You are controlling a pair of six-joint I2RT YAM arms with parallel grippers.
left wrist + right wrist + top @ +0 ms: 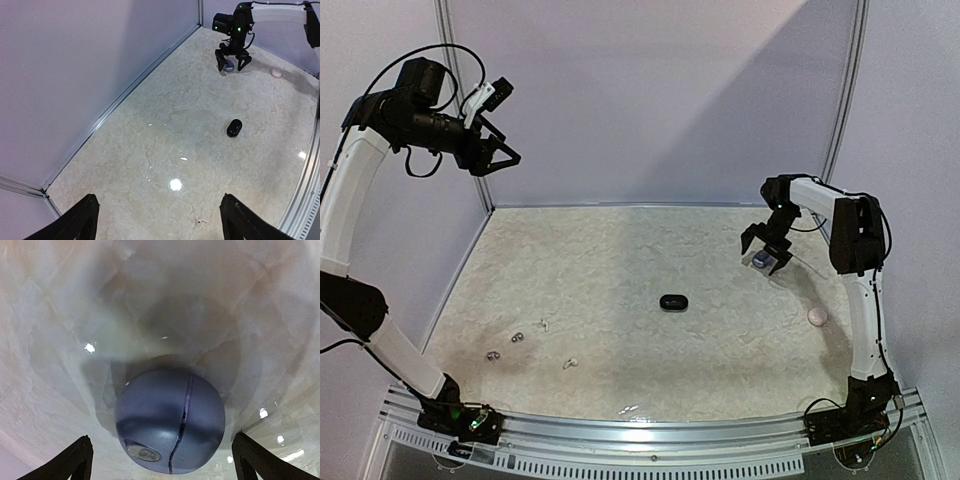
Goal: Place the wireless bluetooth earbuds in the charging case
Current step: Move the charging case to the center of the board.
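A round blue-grey charging case (170, 422), lid closed along its seam, lies on the table at the right. My right gripper (167, 465) hangs open just above it, one finger to each side, not touching; the top view shows that gripper (765, 255) over the case (760, 260). Tiny earbuds lie at the near left: two greyish ones (493, 354) (517, 337) and two white ones (542, 324) (570, 363). My left gripper (505, 155) is raised high at the far left, open and holding nothing. One white earbud (200, 220) shows far below its fingers (82, 220).
A black oval case (673, 302) lies closed mid-table. A pale pinkish case (817, 316) sits near the right arm. Grey walls stand at the back and left side of the marble-patterned table (620, 260). A metal rail (650, 425) runs along the near edge.
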